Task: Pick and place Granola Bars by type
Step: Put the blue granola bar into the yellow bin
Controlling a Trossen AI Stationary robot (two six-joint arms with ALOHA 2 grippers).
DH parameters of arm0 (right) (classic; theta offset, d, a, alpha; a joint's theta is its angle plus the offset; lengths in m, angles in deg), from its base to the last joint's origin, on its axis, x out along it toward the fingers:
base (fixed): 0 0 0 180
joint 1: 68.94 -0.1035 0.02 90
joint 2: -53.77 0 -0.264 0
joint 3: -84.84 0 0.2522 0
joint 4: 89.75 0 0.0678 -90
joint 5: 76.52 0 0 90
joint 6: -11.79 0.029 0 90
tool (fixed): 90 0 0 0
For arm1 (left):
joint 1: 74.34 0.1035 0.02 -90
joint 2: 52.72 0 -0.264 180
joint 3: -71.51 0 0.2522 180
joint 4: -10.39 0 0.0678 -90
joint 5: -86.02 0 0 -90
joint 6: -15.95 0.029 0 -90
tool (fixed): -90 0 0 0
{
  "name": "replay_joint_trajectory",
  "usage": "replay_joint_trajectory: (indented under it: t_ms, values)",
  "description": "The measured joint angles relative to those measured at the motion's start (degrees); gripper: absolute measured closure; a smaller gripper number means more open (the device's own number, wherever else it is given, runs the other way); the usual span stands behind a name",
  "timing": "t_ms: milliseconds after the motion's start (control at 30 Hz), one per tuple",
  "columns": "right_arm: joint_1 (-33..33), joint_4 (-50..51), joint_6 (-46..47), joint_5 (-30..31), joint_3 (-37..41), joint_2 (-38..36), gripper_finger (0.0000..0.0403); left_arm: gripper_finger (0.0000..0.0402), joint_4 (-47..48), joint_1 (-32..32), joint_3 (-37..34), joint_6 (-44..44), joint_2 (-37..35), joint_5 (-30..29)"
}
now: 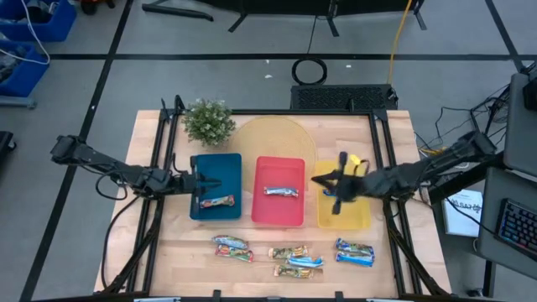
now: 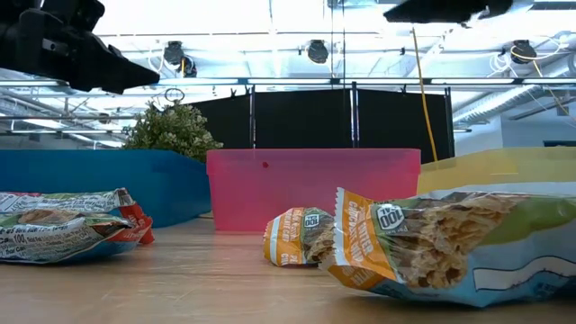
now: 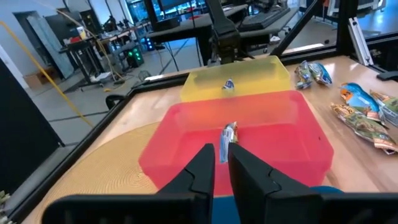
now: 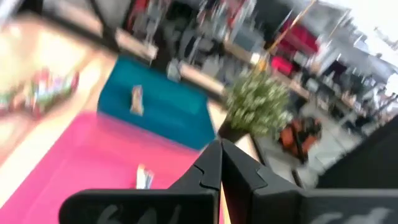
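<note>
Your left gripper (image 1: 195, 182) hangs over the blue tray (image 1: 220, 168), fingers slightly parted, empty. Right gripper (image 1: 322, 179) is closed. A granola bar (image 2: 450, 238) reads "100".

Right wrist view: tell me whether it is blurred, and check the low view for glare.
Right wrist view: motion-smeared; the blue tray and plant look soft, while the right gripper stays fairly crisp. Low view: bright ceiling glare, and the nearest granola bar is slightly out of focus.
</note>
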Motion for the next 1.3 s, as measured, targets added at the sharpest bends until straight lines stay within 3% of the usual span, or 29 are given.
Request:
replay_joint_trajectory:
  t_ms: [233,467,633,767,867,1000,1300]
  values:
    - [-10.2,19.4,2.8,13.9,-25.7,22.5,0.0403,0.0344,1.5,0.0,0.0,-1.2,0.0,0.0]
    - [-16.2,43.2,20.6,14.3,-50.2,40.6,0.0403,0.0344,3.2,0.0,0.0,0.4,0.0,0.0]
    - [-19.1,49.3,29.9,12.8,-61.2,51.0,0.0403,0.0344,3.4,0.0,0.0,0.9,0.0,0.0]
    - [-20.3,51.0,35.8,5.9,-63.6,56.0,0.04,0.0344,3.1,0.0,0.0,0.9,0.0,0.0]
    - [-20.8,53.8,41.1,4.9,-63.1,58.2,0.0382,0.0344,2.7,0.0,0.0,0.9,0.0,0.0]
    - [-21.5,59.7,49.9,-0.1,-61.0,58.9,0.0341,0.0344,1.1,0.0,0.0,1.6,0.0,0.0]
    - [-22.5,62.3,66.1,-15.9,-56.1,58.4,0.0237,0.0344,0.4,-0.1,0.0,3.0,0.0,-0.1]
